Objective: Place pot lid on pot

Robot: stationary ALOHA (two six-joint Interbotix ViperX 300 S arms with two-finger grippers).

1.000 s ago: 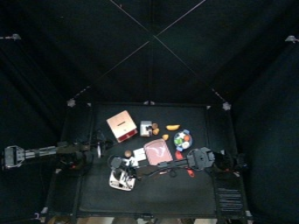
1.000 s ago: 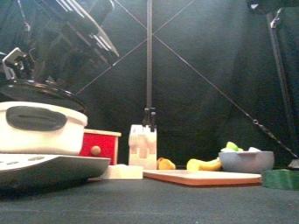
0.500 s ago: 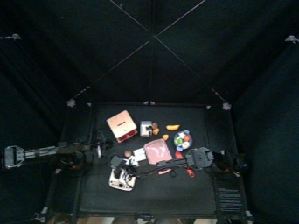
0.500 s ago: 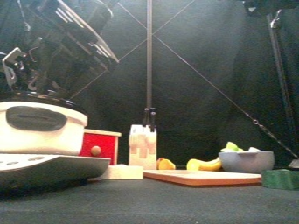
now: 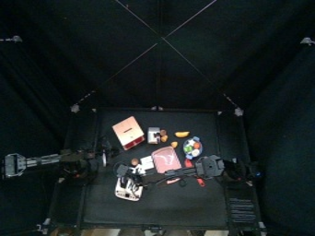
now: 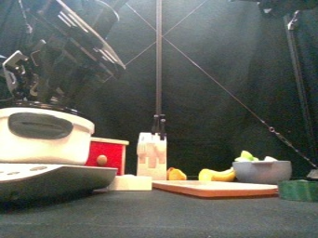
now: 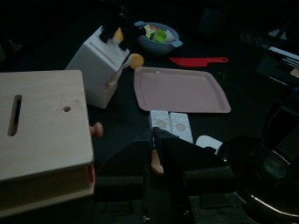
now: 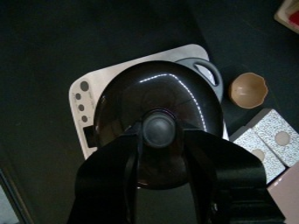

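Note:
The white pot [image 6: 44,139] with a grey handle stands at the front left on a white hob [image 8: 84,105]. The black pot lid [image 8: 181,92] lies over the pot's mouth, its dark rim [image 6: 37,97] showing just above the pot wall in the front view. My right gripper [image 8: 160,131] reaches across from the right and hangs straight over the lid, one jaw on each side of the round knob and closed against it. My left gripper [image 7: 170,162] rests at the table's left [image 5: 88,166], away from the pot.
Around the pot are a red box with a beige top [image 7: 41,131], a white knife block [image 7: 100,57], a pink cutting board [image 7: 181,90], white cards [image 7: 176,125], a small brown bowl [image 8: 249,87], a bowl of vegetables [image 6: 261,170] and a banana [image 6: 218,174].
In the front view the right arm's bulk has shifted a little left and lower over the pot. The lid has come down onto the pot, and the left arm has stayed put.

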